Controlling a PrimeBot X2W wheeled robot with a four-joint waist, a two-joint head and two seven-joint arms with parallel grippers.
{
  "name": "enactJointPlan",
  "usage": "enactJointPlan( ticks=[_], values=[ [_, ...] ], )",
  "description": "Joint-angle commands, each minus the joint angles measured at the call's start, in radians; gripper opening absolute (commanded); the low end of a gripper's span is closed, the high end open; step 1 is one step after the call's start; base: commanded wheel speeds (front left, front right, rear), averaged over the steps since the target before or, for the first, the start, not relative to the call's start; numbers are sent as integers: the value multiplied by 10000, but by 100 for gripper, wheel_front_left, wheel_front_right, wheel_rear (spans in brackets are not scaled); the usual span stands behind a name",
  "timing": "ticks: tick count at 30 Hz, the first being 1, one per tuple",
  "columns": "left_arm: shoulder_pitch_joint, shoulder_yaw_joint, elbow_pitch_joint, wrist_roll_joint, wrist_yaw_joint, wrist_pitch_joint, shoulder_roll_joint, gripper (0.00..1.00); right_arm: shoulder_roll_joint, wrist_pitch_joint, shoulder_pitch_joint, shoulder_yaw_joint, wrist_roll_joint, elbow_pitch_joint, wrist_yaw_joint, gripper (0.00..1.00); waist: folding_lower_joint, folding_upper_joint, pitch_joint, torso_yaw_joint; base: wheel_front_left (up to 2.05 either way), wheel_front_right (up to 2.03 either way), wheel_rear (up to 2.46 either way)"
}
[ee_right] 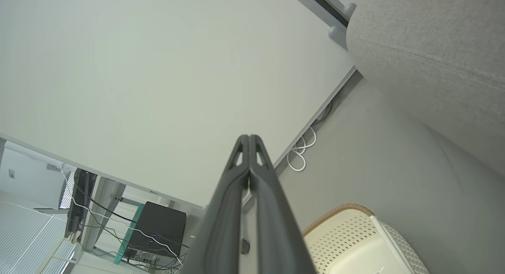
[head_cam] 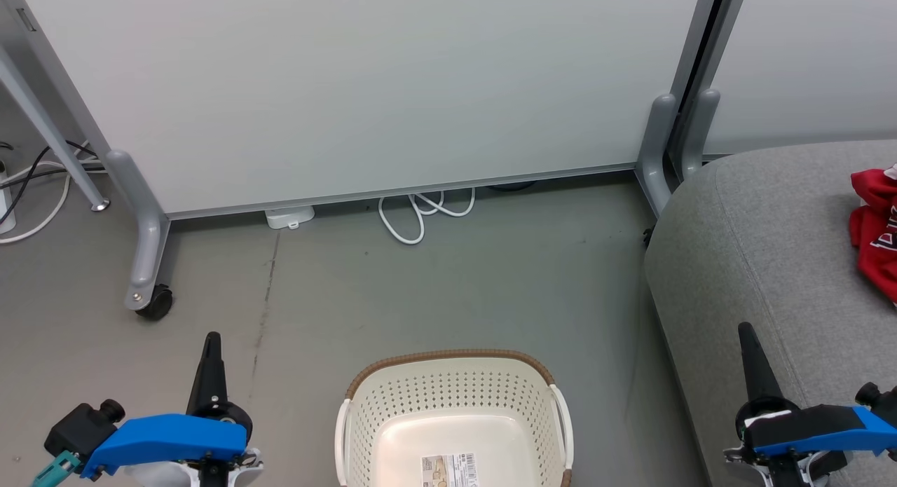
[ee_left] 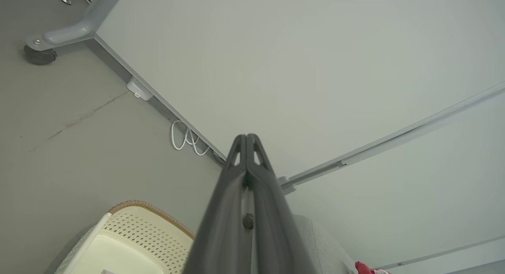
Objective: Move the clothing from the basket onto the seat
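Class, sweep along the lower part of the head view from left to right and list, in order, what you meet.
left gripper → basket → right gripper

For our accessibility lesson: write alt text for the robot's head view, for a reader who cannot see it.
A cream laundry basket stands at bottom centre, no clothing in the part that shows, while red clothing lies on the grey seat at right. The left arm and right arm sit at the lower corners, jaws shut.

White cable (head_cam: 420, 221) under partition (head_cam: 350, 87); adapter (head_cam: 289, 216), perhaps.
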Motion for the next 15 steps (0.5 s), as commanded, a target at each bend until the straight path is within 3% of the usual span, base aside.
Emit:
enactJointPlan(
  ticks=[1,15],
  values=[
    [-261,95,-130,-314,-71,73,4,0,-52,90,-225,-27,320,-135,3,0,-1,-1,-2,-8,0,0,0],
    [-342,277,-159,-1706,-110,426,3,0,-57,439,-281,-68,1687,-178,3,0,-1,-1,-17,-67,0,0,0]
  ],
)
